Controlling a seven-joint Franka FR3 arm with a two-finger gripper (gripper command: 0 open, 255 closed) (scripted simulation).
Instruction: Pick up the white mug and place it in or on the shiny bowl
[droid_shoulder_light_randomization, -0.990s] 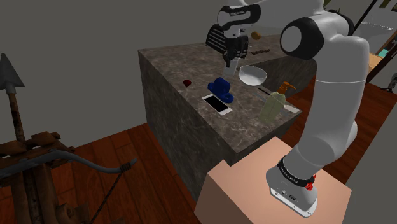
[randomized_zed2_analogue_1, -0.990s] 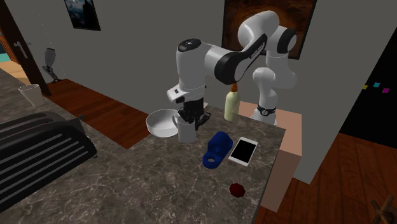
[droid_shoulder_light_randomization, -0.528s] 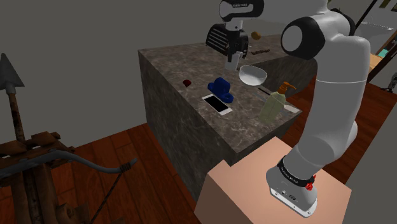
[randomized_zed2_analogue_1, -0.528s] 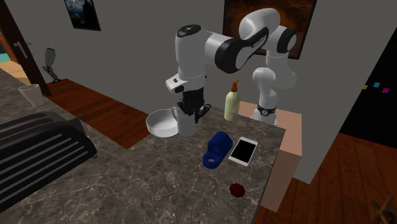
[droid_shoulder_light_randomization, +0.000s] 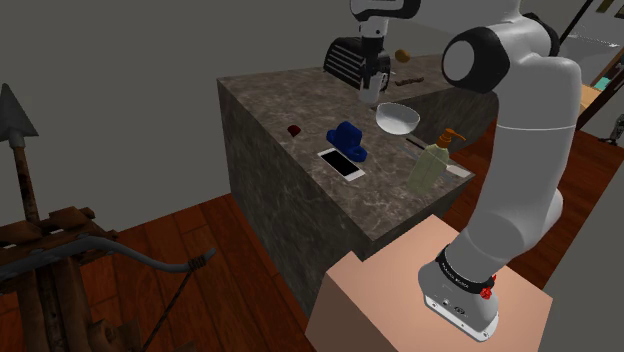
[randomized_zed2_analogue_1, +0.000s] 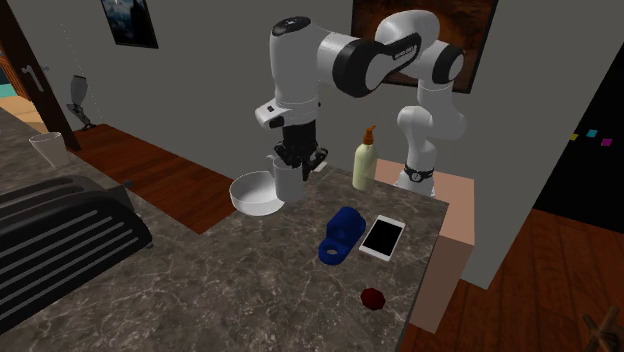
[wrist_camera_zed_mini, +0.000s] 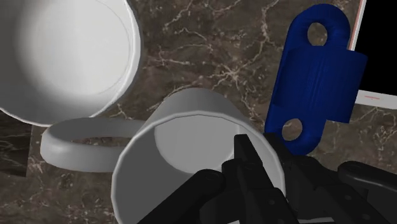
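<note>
Gripper (wrist_camera_zed_mini: 266, 162): clamped on the mug's wall, one black finger (wrist_camera_zed_mini: 248, 159) inside the rim and the other outside; pointed down over the counter.
White mug (randomized_zed2_analogue_1: 287, 182): hanging from the gripper, apparently off the stone counter (randomized_zed2_analogue_1: 250, 280), just beside the bowl's rim.
Bowl (randomized_zed2_analogue_1: 254, 194): upright on the counter, mouth open upward, nothing inside.
Bearing: bowl to the second exterior view's left of the mug, on the handle side; in the shoulder view, to the right and nearer the stand. Short sideways carry judged enough, then a descent.
Mug axis: roughly upright, a little tilted, mouth toward the wrist camera; handle (wrist_camera_zed_mini: 79, 143) reaching out on the bowl's side.
Shapes and surfaces: mug a plain, matte, grey-white, thin-walled cylinder with a loop handle; bowl smooth, pale, wide and shallow, with a soft sheen; counter dark with pale veins.
Neighbours: blue two-holed fitting (wrist_camera_zed_mini: 317, 83) on the far side of the mug from the bowl, smartphone (randomized_zed2_analogue_1: 381, 237) beyond it, soap bottle (randomized_zed2_analogue_1: 365, 160) nearer the stand; all apart from the carry path.
Risk: one-wall pinch likely to let the mug swing; handle probably first to meet the bowl's rim.
</note>
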